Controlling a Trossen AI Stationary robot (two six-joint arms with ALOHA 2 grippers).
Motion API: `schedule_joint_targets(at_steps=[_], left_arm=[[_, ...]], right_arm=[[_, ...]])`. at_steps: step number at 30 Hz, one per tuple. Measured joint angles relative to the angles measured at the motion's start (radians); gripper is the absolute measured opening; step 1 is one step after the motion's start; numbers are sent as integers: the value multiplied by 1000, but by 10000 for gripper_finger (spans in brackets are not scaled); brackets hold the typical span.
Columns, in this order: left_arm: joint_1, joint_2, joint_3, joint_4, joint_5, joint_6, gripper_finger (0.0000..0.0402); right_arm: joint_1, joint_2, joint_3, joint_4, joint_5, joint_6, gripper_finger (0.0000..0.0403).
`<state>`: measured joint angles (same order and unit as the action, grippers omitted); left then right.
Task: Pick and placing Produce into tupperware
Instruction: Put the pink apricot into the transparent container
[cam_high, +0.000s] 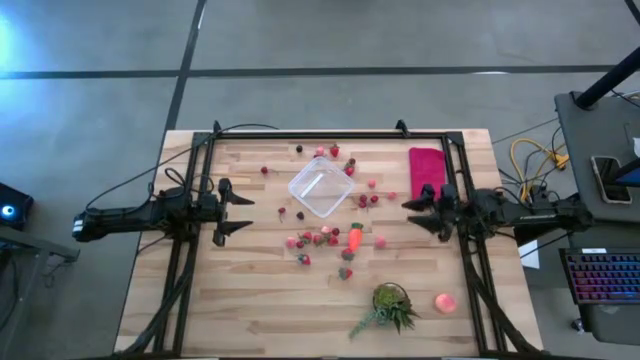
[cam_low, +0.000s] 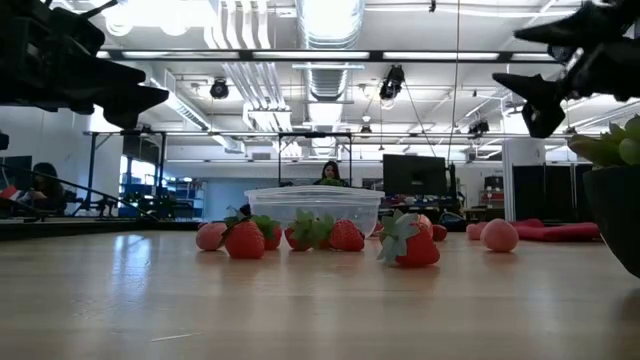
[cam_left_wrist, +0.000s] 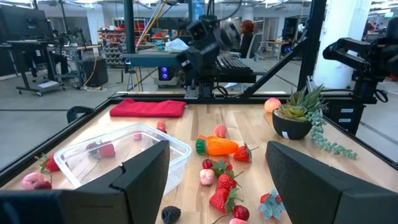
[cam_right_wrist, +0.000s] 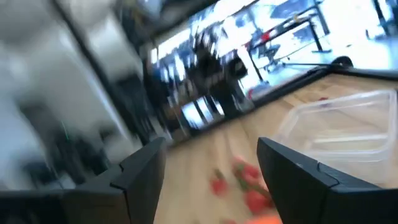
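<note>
The tupperware (cam_high: 322, 186), a clear rounded-square container, sits on the wooden table (cam_high: 250, 300) a little toward its far side and near the middle, turned at an angle; from the left wrist view a pink piece or two shows through its wall, though whether they lie inside or behind it cannot be told. The produce (cam_high: 322, 238) lies scattered around it: a cluster of red and pink berry-like pieces just on the near side of the container, the orange carrot (cam_high: 355, 238) at the right end of that cluster, a few more red pieces (cam_high: 368, 200) just right of the container, and some small ones (cam_high: 326, 151) along the far edge. A larger pink fruit (cam_high: 445, 302) rests alone near the right front corner, beside a green spiky plant (cam_high: 390, 303) in a dark pot. A magenta cloth (cam_high: 426, 171) lies flat at the far right of the table. The left gripper (cam_high: 238, 213) hangs above the table to the left of the container, its fingers spread wide apart and holding nothing. The right gripper (cam_high: 415, 212) hangs to the right of the container, by the near end of the cloth, its fingers likewise parted and empty
</note>
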<state>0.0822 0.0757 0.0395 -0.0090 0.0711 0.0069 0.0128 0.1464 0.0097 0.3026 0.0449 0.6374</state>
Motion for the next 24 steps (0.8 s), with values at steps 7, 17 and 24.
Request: schedule_joint_targets(at_steps=[7, 17, 24], left_arm=[[0, 0, 0, 0, 0, 0, 255], [0, 0, 0, 0, 0, 0, 255], [0, 0, 0, 0, 0, 0, 255]], right_arm=[[0, -1, 0, 166, 490, 440, 246], [0, -1, 0, 178, 642, 438, 245], [0, -2, 0, 192, 713, 431, 246]])
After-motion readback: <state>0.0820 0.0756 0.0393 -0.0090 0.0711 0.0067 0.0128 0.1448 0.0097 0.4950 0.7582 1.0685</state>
